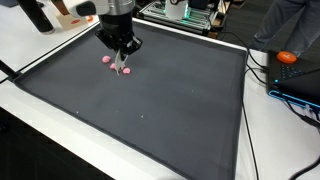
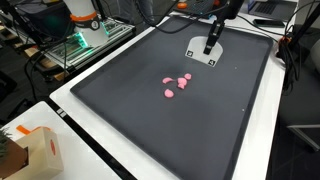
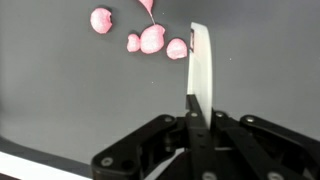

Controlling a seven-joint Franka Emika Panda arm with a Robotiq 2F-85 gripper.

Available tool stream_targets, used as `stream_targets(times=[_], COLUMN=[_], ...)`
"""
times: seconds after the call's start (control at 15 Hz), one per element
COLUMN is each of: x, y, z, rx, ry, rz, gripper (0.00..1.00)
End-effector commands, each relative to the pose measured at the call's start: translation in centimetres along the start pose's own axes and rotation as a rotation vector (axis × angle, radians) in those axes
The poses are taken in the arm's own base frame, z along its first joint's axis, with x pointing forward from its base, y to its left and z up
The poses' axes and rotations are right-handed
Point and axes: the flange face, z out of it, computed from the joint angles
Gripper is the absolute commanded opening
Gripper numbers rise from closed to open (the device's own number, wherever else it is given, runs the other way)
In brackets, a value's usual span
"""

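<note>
**What the views keep back**

In the wrist view the lower end of the white strip (image 3: 201,65) disappears between the closed fingers of the tool (image 3: 200,112). Farthest beyond the tool, one pink lump (image 3: 147,5) is cut by the top edge. In an exterior view the tool covers part of the pink lumps (image 1: 108,60) beneath it, and they are too small to identify. The arm (image 2: 226,10) above the tool leaves both exterior views.

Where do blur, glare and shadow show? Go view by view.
Wrist view: the gripper near the lens looks soft, the white strip is bright and nearly washed out, and the pink pieces are fairly sharp. Both exterior views: even light, a faint sheen on the dark mat, and the pink pieces lack detail.
</note>
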Motion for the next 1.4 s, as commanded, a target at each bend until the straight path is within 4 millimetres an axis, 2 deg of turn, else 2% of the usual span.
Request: stream_targets(times=[0.0, 0.4, 0.73, 1.07, 1.33], x=[0.1, -1.0, -2.6, -4.1, -5.1], y=[3.5, 11.0, 16.3, 20.3, 22.5], z=[-0.6, -0.5, 0.3, 1.2, 2.2], rx=[0.090, 0.220, 0.331, 0.418, 0.480], ry=[-0.015, -0.018, -0.017, -0.017, -0.020], rz=[0.033, 0.111, 0.152, 0.194, 0.227], gripper=[0.01, 0.01, 0.01, 0.01, 0.01])
